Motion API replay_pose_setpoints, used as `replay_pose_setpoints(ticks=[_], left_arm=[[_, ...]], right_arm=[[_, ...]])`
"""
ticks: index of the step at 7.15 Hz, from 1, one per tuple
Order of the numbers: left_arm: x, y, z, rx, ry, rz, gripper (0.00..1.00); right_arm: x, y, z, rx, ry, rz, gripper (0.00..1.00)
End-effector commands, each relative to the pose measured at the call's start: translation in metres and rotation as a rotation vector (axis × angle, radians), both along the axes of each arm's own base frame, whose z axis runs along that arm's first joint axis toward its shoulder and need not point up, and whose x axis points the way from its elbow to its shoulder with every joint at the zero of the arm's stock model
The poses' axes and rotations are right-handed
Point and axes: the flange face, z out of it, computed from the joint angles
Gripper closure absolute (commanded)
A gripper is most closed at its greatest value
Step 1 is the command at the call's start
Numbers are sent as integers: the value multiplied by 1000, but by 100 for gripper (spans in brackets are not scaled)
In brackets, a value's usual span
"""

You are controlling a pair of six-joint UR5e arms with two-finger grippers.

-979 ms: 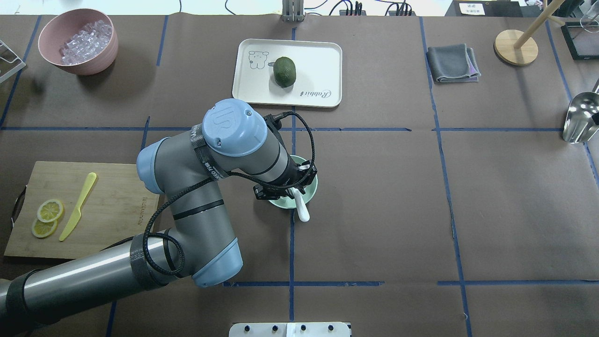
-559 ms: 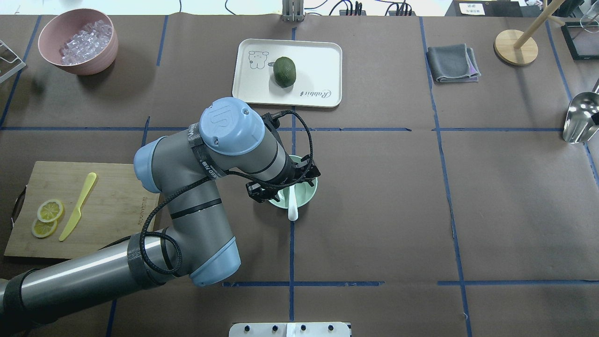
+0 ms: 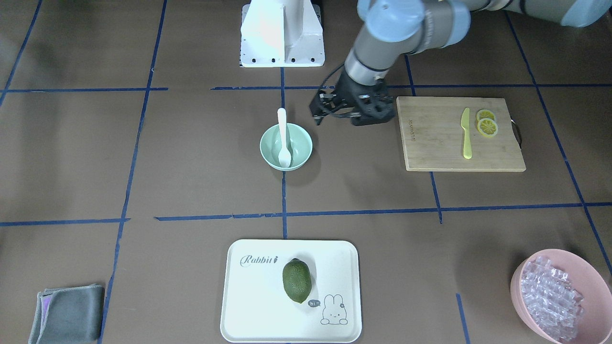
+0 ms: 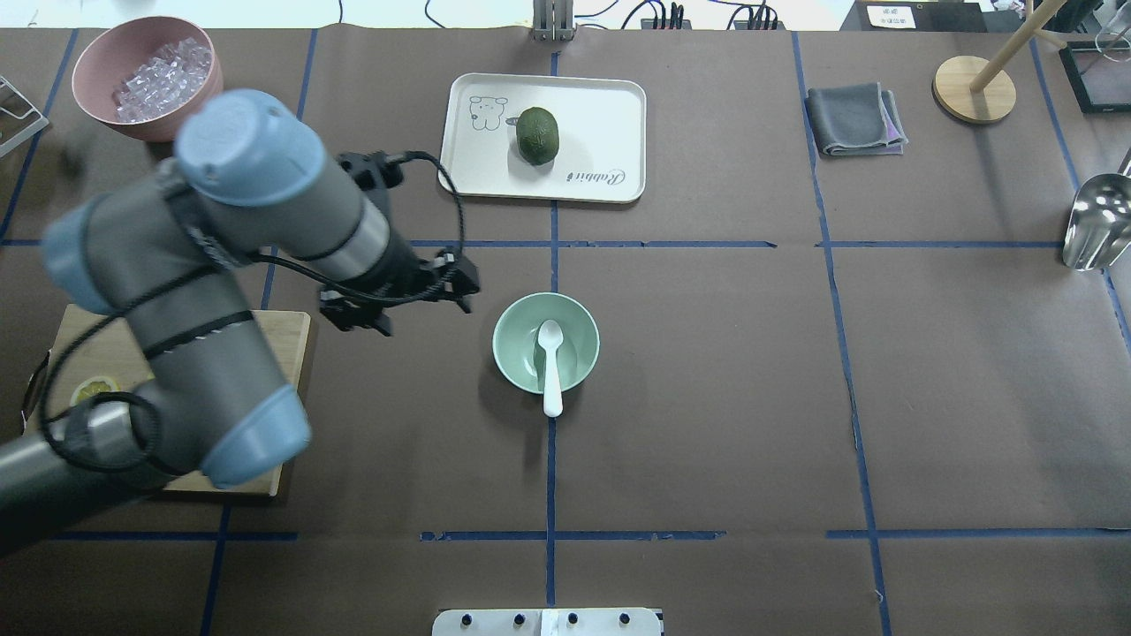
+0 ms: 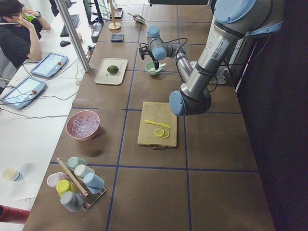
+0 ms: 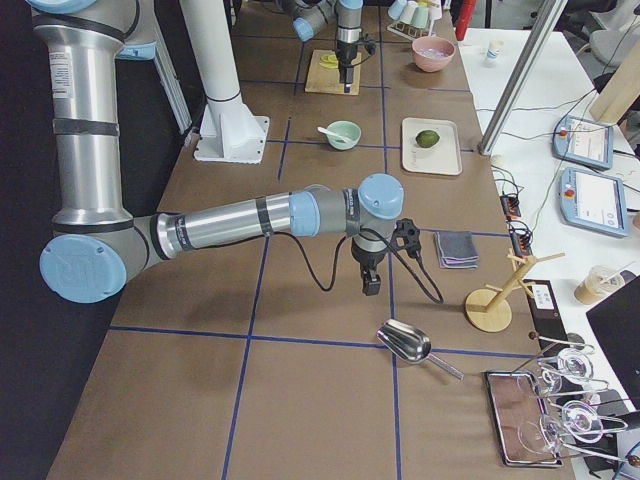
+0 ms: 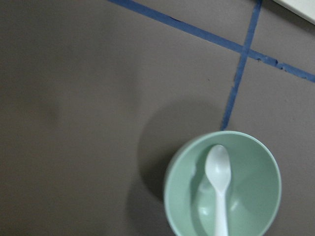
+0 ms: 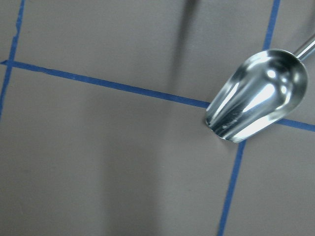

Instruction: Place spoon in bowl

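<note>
The white spoon (image 4: 550, 362) lies in the mint-green bowl (image 4: 512, 340), scoop inside and handle over the near rim. Both also show in the front view, spoon (image 3: 284, 138) and bowl (image 3: 300, 143), and in the left wrist view, spoon (image 7: 219, 182) and bowl (image 7: 256, 196). My left gripper (image 4: 415, 309) is open and empty. It hangs to the left of the bowl, between it and the cutting board, and also shows in the front view (image 3: 337, 114). My right gripper (image 6: 370, 285) shows only in the exterior right view, far to the right near a metal scoop. It is open.
A wooden cutting board (image 3: 430, 143) holds a yellow knife (image 3: 466, 131) and lemon slices. A white tray (image 4: 601, 115) with a green fruit lies beyond the bowl. A pink bowl of ice (image 4: 177, 106) is far left. A grey cloth (image 4: 853, 119) and a metal scoop (image 4: 1096, 225) lie right.
My left gripper has let go of the spoon and moved away to the left of the bowl. The spoon has settled in the bowl with its handle over the rim.
</note>
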Motion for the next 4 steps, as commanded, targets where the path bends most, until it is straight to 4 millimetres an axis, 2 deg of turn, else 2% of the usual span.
replay_pose_setpoints(ticks=[1,2,3,4], left_arm=[[-96,-8,59,59,-67,45,0],[-129,-17,87,70,-73,71,0],[-173,-25,129,86,-106,74,0],[-227,-29,175,120,-156,79,0]], right_arm=[[53,7,58,-40,4,34,0],[62,8,65,-50,2,49,0],[62,4,56,-34,6,54,0],[63,0,52,-25,14,54,0]])
